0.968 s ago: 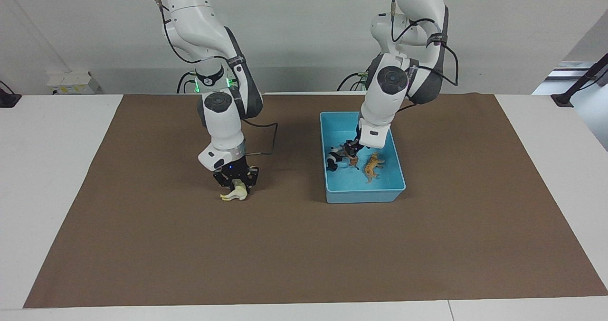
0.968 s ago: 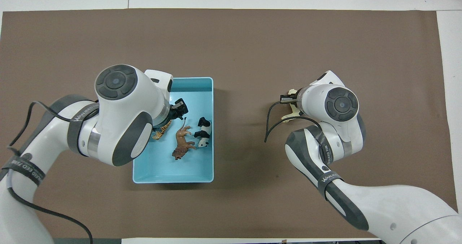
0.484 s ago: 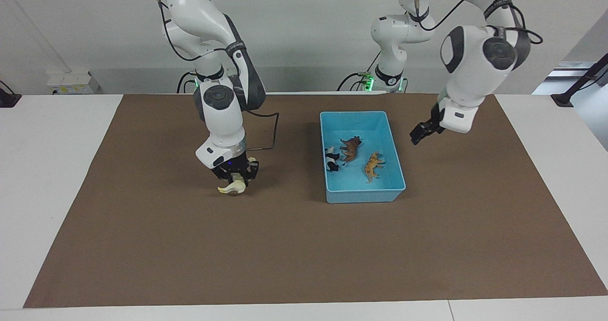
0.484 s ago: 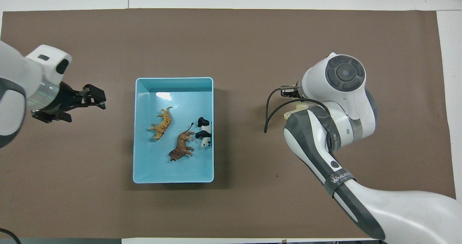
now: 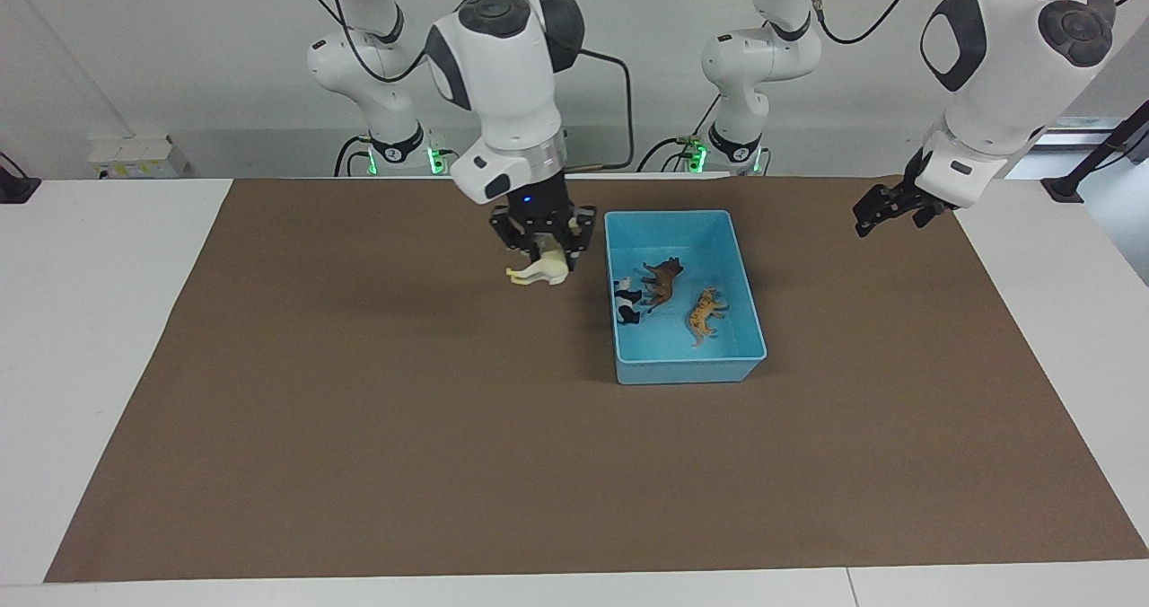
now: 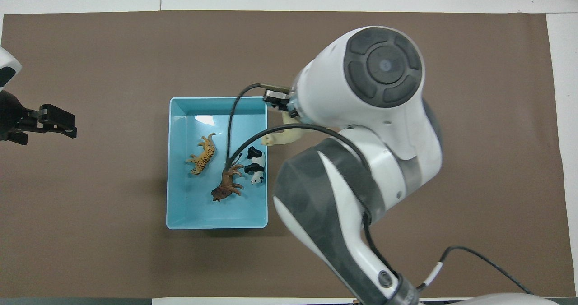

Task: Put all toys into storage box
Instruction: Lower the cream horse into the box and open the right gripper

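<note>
My right gripper [image 5: 544, 250] is shut on the cream-white horse-like toy [image 5: 539, 271] and holds it in the air over the mat, just beside the wall of the light blue storage box [image 5: 682, 370] that faces the right arm's end. In the overhead view the toy [image 6: 284, 136] peeks out from under the right arm at the box's rim [image 6: 216, 226]. The tiger [image 5: 706, 313], the panda [image 5: 627, 302] and the dark brown animal [image 5: 662, 281] lie in the box. My left gripper [image 5: 889, 216] is open and empty, raised over the mat toward the left arm's end.
A brown mat [image 5: 359, 427] covers most of the white table. The right arm's black cable [image 6: 235, 129] hangs over part of the box in the overhead view.
My right gripper has lifted the cream toy off the mat and carried it up to the box. My left gripper has left the box and swung out toward its own end.
</note>
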{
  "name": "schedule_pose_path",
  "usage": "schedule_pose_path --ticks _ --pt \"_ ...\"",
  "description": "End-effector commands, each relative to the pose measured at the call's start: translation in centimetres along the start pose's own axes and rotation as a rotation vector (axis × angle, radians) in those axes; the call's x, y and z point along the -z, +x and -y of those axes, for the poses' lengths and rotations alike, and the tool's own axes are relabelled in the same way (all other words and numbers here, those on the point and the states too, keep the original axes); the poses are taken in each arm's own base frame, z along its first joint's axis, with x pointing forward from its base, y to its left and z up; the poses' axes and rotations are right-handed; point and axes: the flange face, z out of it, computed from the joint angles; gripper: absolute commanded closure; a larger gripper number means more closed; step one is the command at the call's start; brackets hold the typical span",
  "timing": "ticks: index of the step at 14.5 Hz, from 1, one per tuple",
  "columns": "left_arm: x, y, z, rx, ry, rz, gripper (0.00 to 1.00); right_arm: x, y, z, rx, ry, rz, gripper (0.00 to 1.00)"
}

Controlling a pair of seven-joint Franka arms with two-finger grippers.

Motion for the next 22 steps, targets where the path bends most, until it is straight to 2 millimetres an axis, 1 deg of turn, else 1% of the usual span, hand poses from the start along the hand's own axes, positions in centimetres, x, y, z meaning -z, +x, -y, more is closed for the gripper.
schedule_pose_path --ticks 1,2,3,4,5,6,7,8,9,10,11,13,14,15,17,18,19,20,21,22 --pt "0.7 1.6 -1.1 -0.033 0.023 0.032 0.00 -3.7 -3.1 5.5 -0.005 0.126 -0.010 1.00" --pt "1.1 0.9 -0.9 -0.037 0.023 0.043 0.00 -5.4 -4.2 5.8 0.006 0.131 -0.012 1.00" --pt "1.0 0.0 -0.7 -0.055 0.023 0.063 0.00 -7.3 -5.8 7.0 0.023 0.136 -0.009 1.00" --pt "0.8 -0.1 -0.8 -0.079 0.023 0.063 0.00 -10.6 -8.0 8.4 0.042 0.132 0.002 1.00" --pt "0.8 -0.2 -0.9 -0.080 0.023 0.065 0.00 -12.9 -9.3 9.0 0.041 0.132 0.003 1.00" --pt "0.9 -0.6 -1.0 -0.085 0.019 0.079 0.00 -14.3 -9.6 8.2 0.008 0.128 -0.001 0.62" --pt "1.6 -2.1 -0.7 -0.083 0.017 0.076 0.00 -14.4 -10.0 8.0 -0.028 0.126 0.007 0.08" --pt "1.7 -2.4 -0.7 -0.086 0.010 0.070 0.00 -14.1 -10.1 8.3 -0.080 0.128 0.011 0.00" --pt "1.6 -2.3 -0.9 -0.087 0.010 0.053 0.00 -13.8 -10.3 8.4 -0.125 0.126 0.019 0.00" --pt "1.4 -2.3 -1.3 -0.094 0.011 0.045 0.00 -13.3 -10.2 8.8 -0.160 0.130 0.020 0.00" --pt "1.5 -3.0 -1.5 -0.098 0.013 0.062 0.00 -13.0 -10.2 8.9 -0.193 0.120 0.029 0.00" --pt "1.5 -3.1 -1.3 -0.094 0.010 0.059 0.00 -11.5 -9.3 8.6 -0.206 0.092 0.029 0.00" --pt "1.6 -2.9 -1.3 -0.090 0.001 0.037 0.00 -9.5 -8.7 8.1 -0.191 0.079 0.009 0.00" --pt "1.9 -2.2 -1.2 -0.087 -0.009 -0.004 0.00 -6.9 -7.6 7.2 -0.179 0.060 -0.024 0.00" --pt "1.9 -2.2 -1.7 -0.096 -0.008 -0.009 0.00 -2.7 -3.8 3.4 -0.204 0.014 -0.046 0.00" --pt "2.0 -2.3 -1.8 -0.096 -0.006 -0.011 0.00 -0.4 -1.4 0.8 -0.178 -0.006 -0.048 0.00" --pt "2.1 -2.3 -1.9 -0.099 -0.006 -0.013 0.00 1.1 0.4 -1.5 -0.118 -0.031 -0.042 0.00" --pt "2.3 -2.2 -1.8 -0.098 -0.007 -0.023 0.00 2.6 2.7 -4.6 -0.038 -0.062 -0.030 0.00" --pt "2.4 -2.2 -1.6 -0.093 -0.008 -0.028 0.00 4.2 5.3 -8.2 0.059 -0.085 -0.022 0.00" --pt "2.4 -2.2 -1.2 -0.087 -0.009 -0.026 0.00 4.9 7.1 -11.3 0.143 -0.108 -0.008 0.00"
